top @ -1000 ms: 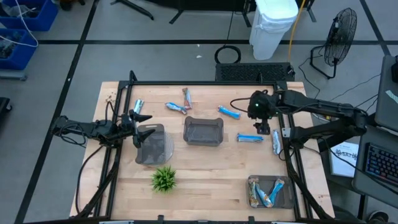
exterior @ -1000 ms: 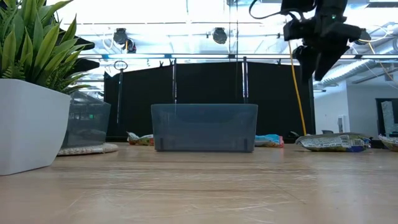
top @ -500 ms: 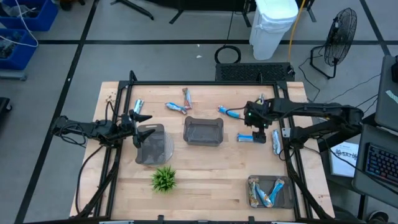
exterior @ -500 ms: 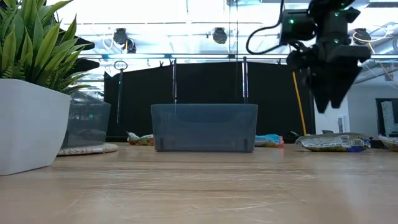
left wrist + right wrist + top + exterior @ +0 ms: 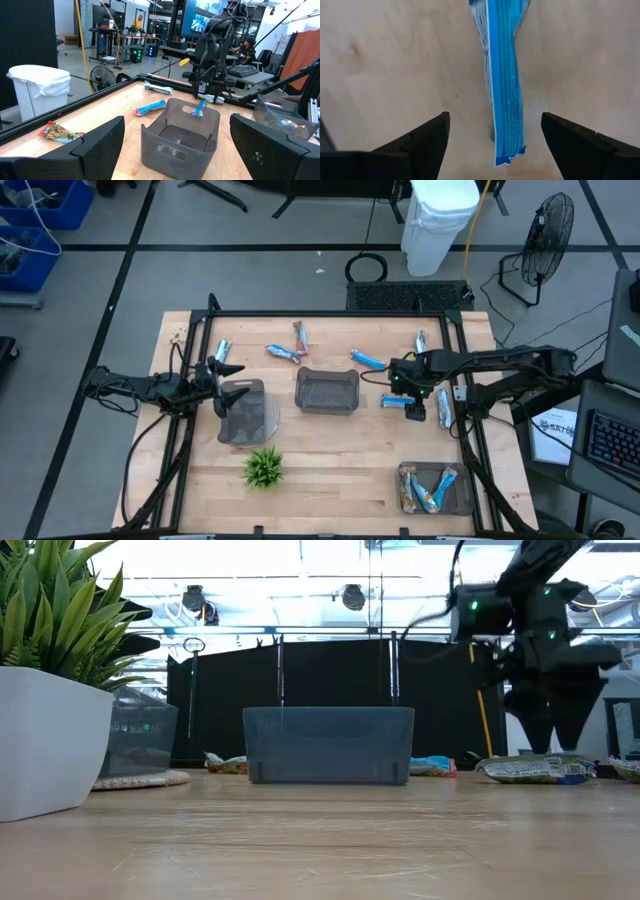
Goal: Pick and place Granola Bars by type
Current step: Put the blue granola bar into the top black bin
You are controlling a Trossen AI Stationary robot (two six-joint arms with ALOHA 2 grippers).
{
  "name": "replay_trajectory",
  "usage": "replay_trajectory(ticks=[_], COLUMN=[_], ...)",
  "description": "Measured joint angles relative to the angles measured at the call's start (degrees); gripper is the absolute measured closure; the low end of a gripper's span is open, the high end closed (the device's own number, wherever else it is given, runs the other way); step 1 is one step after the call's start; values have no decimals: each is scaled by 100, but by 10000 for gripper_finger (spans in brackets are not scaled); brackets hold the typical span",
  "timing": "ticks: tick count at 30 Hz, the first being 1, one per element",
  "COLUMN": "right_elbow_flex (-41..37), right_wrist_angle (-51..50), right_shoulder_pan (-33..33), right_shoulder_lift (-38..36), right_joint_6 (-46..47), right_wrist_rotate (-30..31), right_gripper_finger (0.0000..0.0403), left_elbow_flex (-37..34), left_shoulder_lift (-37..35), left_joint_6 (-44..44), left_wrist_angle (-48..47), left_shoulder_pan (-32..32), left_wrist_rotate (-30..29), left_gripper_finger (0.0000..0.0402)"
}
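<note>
A blue bar [image 5: 398,402] lies flat on the counter [image 5: 330,460], just right of the middle tray [image 5: 327,390]. The right tool [image 5: 414,409] hangs directly over the bar's right end, fingers [image 5: 580,145] spread to either side of it, not touching. Further bars lie beyond the tray: two [image 5: 368,360] to its upper right, three [image 5: 284,353] to its upper left. More sit in the tray [image 5: 432,488] far below and right. The left tool [image 5: 222,370], spread and empty, waits left of the middle tray.
</note>
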Motion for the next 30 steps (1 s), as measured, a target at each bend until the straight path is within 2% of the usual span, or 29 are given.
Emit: replay_trajectory(ticks=[6,15,21,30], right_elbow_flex=[0,2,2,2], right_wrist_angle=[46,58,58,54], right_shoulder_pan=[0,0,0,0], right_shoulder_lift=[591,936,1017,1016], right_joint_6=[-29,-39,-32,-30], right_wrist_rotate=[8,16,29,36], right_gripper_finger=[96,108,164,289], left_elbow_flex=[1,1,1,1], left_shoulder_lift=[-2,0,0,-1], left_joint_6=[-1,0,1,1], left_wrist_angle=[0,0,0,0], left_shoulder_pan=[0,-2,-2,0], left_wrist_rotate=[1,0,-1,1], left_gripper_finger=[41,41,41,41])
